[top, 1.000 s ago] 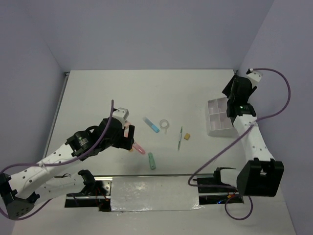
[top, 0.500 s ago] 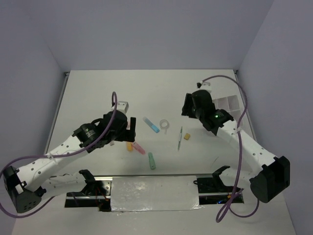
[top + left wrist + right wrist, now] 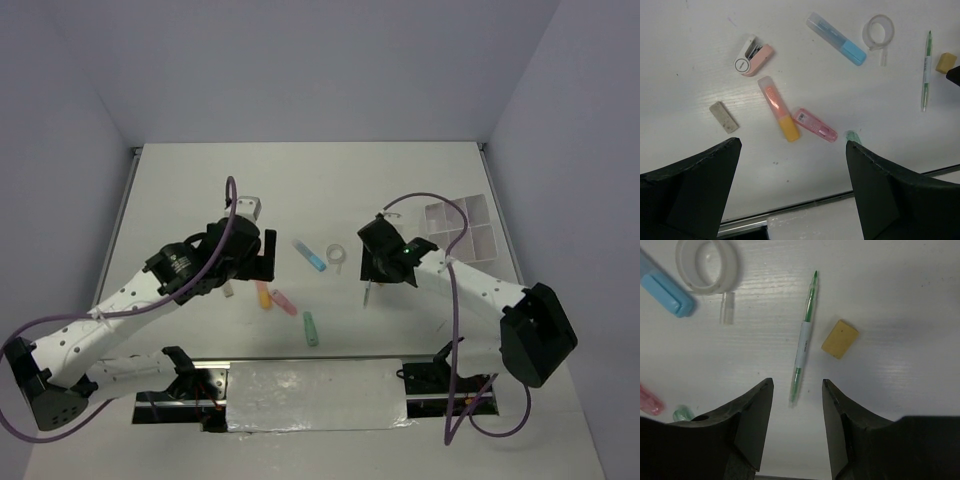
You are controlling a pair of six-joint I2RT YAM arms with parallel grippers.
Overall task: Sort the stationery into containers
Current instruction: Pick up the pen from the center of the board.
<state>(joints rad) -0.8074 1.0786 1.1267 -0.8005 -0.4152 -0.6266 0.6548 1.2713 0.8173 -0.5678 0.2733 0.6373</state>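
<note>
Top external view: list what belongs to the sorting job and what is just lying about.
Job: white divided plastic tray; blue stubby marker; orange stubby marker; pink translucent marker; green stubby marker; clear tape ring; thin green pen; tan block eraser; grey block eraser; pink-and-white stapler.
Not the job: purple cables; silver foil strip.

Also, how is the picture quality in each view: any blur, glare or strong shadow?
Top external view: even, soft light, items small but sharp, mild glare on the silver strip at the near edge. Left wrist view: stationery crisp, the left gripper dark and slightly soft. Right wrist view: green pen sharp, a soft shadow darkens the table beside the tan eraser.
</note>
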